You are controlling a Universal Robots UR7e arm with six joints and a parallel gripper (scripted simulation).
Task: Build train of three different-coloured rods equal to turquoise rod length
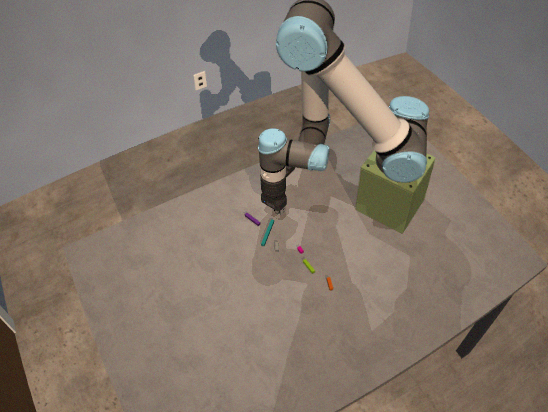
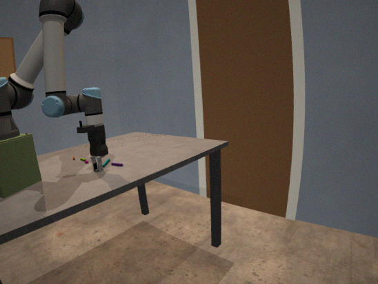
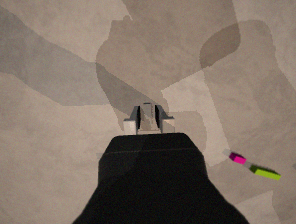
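Observation:
The turquoise rod (image 1: pixel 267 232) lies flat near the table's middle. A purple rod (image 1: pixel 252 219) lies to its left and a short grey rod (image 1: pixel 276 245) by its near end. A magenta rod (image 1: pixel 300 249), a lime rod (image 1: pixel 309 265) and an orange rod (image 1: pixel 329 283) lie in a loose diagonal row to the right. My gripper (image 1: pixel 280 214) points straight down, low over the table at the turquoise rod's far end. Its fingers stand partly open. A greyish strip shows between them; I cannot tell whether it is a rod. The wrist view shows the magenta rod (image 3: pixel 238 159) and the lime rod (image 3: pixel 265 173) at the lower right.
The arm stands on a green block (image 1: pixel 395 192) at the table's back right. The table's front edge (image 2: pixel 138 184) is well away from the rods. In the exterior view the gripper (image 2: pixel 98 168) is just beside the turquoise rod (image 2: pixel 106 163) and the purple rod (image 2: pixel 117 164).

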